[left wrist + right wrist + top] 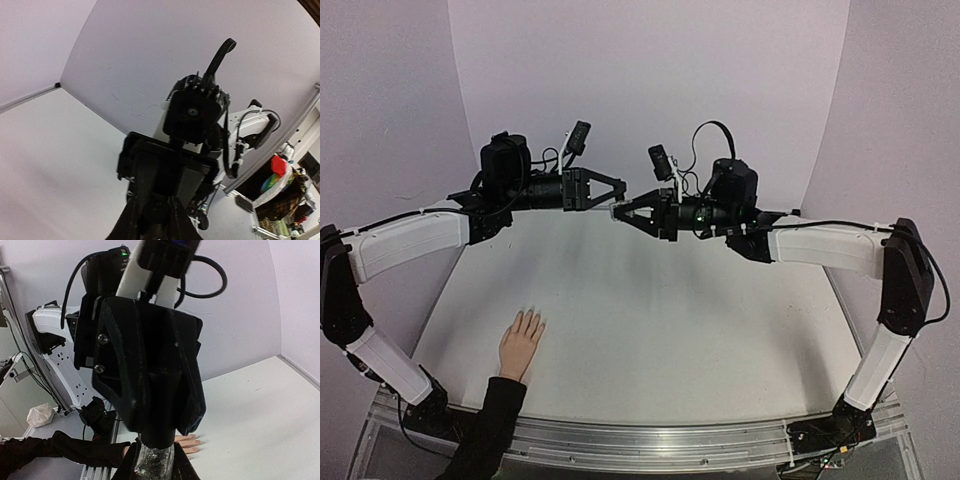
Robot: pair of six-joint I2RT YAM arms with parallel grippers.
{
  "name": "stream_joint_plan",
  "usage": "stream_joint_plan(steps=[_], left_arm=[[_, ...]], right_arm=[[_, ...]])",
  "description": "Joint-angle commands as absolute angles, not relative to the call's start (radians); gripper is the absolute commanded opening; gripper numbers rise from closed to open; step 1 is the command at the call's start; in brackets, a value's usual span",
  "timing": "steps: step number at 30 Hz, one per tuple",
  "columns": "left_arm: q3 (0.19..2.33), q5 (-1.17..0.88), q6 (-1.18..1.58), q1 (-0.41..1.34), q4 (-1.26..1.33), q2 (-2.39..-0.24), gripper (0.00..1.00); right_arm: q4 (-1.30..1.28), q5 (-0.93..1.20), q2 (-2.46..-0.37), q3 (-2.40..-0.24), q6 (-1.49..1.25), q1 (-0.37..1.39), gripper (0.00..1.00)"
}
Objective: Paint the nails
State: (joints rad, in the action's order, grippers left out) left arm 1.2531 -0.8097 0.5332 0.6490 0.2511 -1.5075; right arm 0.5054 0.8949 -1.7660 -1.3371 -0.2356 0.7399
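A pale hand point(521, 343) in a black sleeve point(490, 425) lies flat on the white table point(670, 330) at the near left. Its nails point(198, 443) show small below the grippers in the right wrist view. Both arms meet in the air over the far middle of the table. My right gripper point(155, 466) is shut on a glittery bottle point(156, 460). My left gripper point(151, 220) faces it, tip to tip, with its fingers closed around the bottle's black cap point(162, 432). From above, the left gripper point(617, 194) and right gripper point(619, 213) nearly touch.
An aluminium rail point(670, 440) runs along the near edge, with the arm bases at its two ends. Pale walls close the back and sides. Off the table's side stands a box of colourful clutter point(280, 190), and a crumpled white wad point(40, 415) lies on the grey bench beyond the rail.
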Motion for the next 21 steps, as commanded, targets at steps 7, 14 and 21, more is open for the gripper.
stream_joint_plan(steps=[7, 14, 21], left_arm=[[1.417, -0.111, 0.395, 0.767, -0.061, -1.486, 0.00], [1.548, 0.325, 0.467, 0.852, -0.219, -1.582, 0.00], [1.541, 0.029, 0.439, 0.838, -0.137, -1.570, 0.12]], right_arm=[[0.493, -0.229, -1.709, -1.298, -0.014, 0.893, 0.00], [0.518, -0.621, -1.815, -1.422, 0.162, 0.997, 0.00], [0.539, -0.403, -1.770, -1.377, 0.160, 0.995, 0.00]])
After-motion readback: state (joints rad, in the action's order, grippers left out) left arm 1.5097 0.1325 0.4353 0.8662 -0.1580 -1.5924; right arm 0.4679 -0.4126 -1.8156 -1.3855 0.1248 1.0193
